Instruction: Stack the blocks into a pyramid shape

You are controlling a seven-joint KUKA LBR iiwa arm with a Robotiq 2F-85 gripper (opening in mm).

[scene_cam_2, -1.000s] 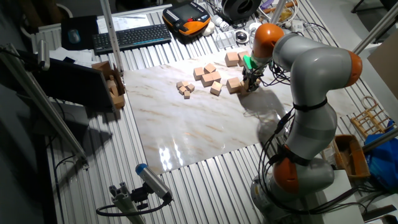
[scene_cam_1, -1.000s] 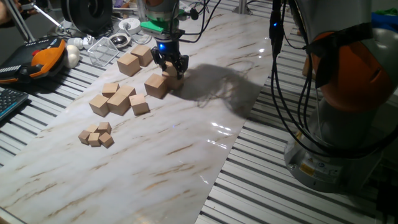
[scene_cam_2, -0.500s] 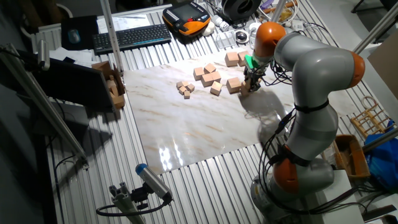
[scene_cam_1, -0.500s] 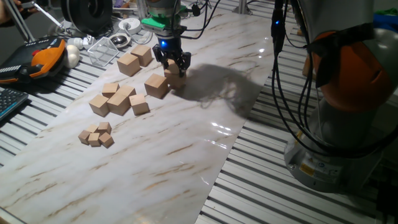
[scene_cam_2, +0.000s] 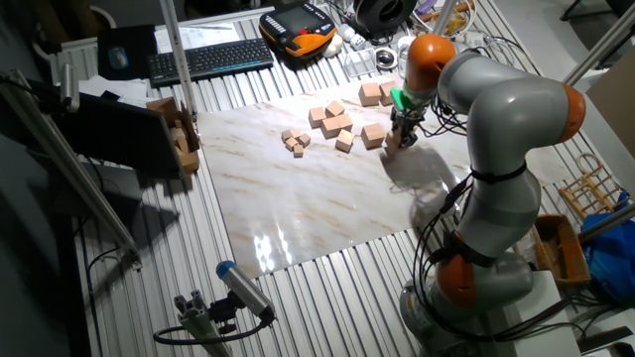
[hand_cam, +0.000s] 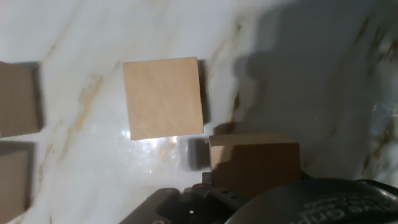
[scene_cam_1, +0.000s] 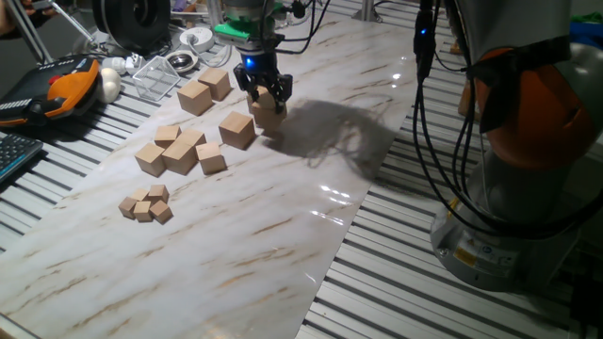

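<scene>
End effector [scene_cam_1: 265, 97] grips block [scene_cam_1: 267, 113] above marble tabletop [scene_cam_1: 283, 207].

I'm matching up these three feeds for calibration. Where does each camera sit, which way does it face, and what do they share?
One fixed view: low at the table's end, facing the claw; arm base at right.
The other fixed view: high, oblique, looking down on the marble board; whole arm visible.
Hand view: on the claw, looking straight down; housing at bottom.
Shared: the held block, and the block beside it.

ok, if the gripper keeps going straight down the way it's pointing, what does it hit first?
The gripper, shut on a light-tan wooden cube, points down at the white marble tabletop. That cube would probably land on bare marble, beside the neighbouring tan wooden cube, not on it, though depth is unclear.
</scene>
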